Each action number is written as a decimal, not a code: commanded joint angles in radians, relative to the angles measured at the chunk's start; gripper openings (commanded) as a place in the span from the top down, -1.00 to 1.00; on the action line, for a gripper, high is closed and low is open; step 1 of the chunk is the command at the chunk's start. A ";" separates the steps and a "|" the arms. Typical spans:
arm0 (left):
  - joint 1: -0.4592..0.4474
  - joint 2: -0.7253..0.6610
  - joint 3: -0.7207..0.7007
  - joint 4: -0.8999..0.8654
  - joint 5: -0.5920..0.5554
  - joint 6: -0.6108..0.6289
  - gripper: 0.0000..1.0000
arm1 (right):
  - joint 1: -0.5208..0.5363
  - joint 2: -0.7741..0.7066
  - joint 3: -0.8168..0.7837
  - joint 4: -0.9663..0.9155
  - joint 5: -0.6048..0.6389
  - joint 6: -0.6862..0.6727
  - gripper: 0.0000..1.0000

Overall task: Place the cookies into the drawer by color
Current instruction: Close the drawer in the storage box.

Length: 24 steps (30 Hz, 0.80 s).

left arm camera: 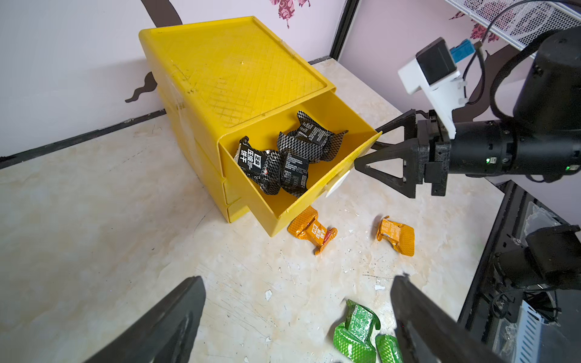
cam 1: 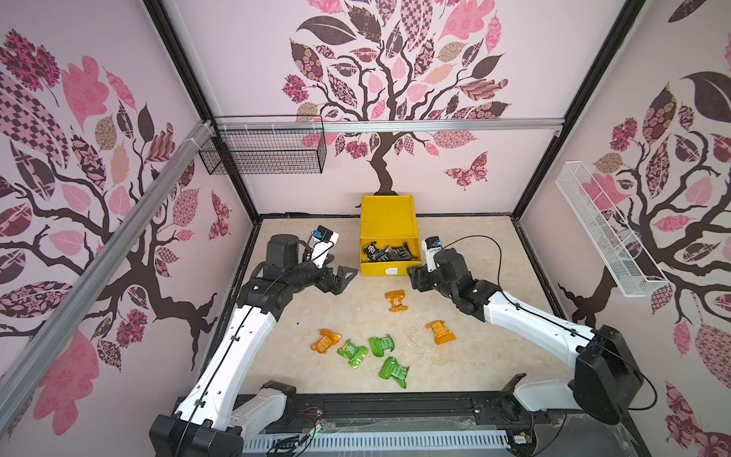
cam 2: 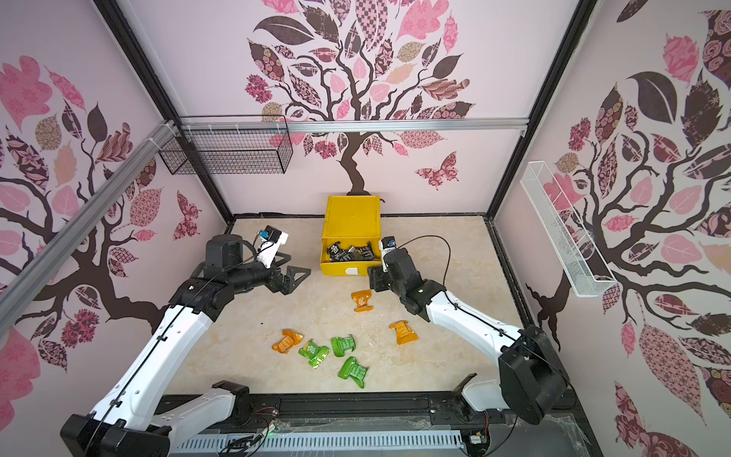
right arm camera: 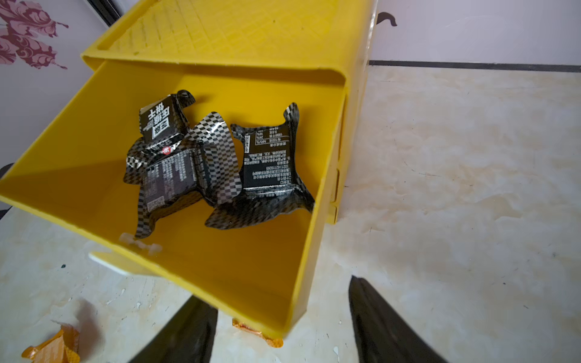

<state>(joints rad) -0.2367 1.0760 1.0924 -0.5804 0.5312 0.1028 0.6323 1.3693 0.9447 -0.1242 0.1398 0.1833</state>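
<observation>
Bright yellow plastic three-drawer chest (cam 1: 387, 221) (cam 2: 352, 217) sits at back-ctr of the beige marble-look counter (cam 1: 312, 312), against the rear wall. Its top drawer (left arm camera: 248, 201) (right arm camera: 78, 163) is pulled out toward the arms; the two below are flush shut. Small white tab handle (left arm camera: 336, 185) (cam 1: 391, 270) on the drawer frt.

Inside the top drawer: three black checker-foil cookie packets (cam 1: 389, 251) (left arm camera: 283, 160) (right arm camera: 213, 163), piled together, overlapping.

R hand (cam 1: 413, 273) (left arm camera: 367, 147) is at the drawer's frt corner on the robot's right. Its black triangular fingers (left arm camera: 386, 169) are apart and straddle that corner: one outside the frt wall near the tab, the other past the side wall. Not clamped on anything; can't tell if they touch the plastic.

L hand (cam 1: 345, 279) (left arm camera: 298, 281) hovers off the chest's left side, above the counter, fingers spread wide, nothing btwn them.

Six packets lie on the counter, seen in both top views. Three orange foil cookie packets: one just in frt of the open drawer (cam 1: 396, 300) (cam 2: 362, 300), one further toward the robot's right (cam 1: 441, 331) (cam 2: 403, 331), one at the left end of the cluster (cam 1: 325, 341) (cam 2: 286, 341). Three green foil cookie packets (cam 1: 352, 352) (cam 1: 381, 344) (cam 1: 393, 372) bunch near the counter's ctr, the leftmost just beside that orange one.

Black wire basket (cam 1: 265, 152) hangs on the rear wall; white mesh tray (cam 1: 605, 233) on the right wall.
</observation>
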 commanded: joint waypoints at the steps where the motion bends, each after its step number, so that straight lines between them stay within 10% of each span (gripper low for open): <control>1: 0.004 -0.012 -0.003 0.021 0.031 -0.008 -0.95 | -0.005 0.037 0.058 0.045 0.045 0.004 -0.36; 24: -0.015 -0.003 -0.019 0.039 0.035 -0.011 -0.95 | -0.037 0.253 0.260 0.084 0.148 -0.129 -0.41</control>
<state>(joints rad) -0.2478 1.0760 1.0775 -0.5598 0.5465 0.1005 0.6098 1.5929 1.1580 -0.0517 0.2436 0.0776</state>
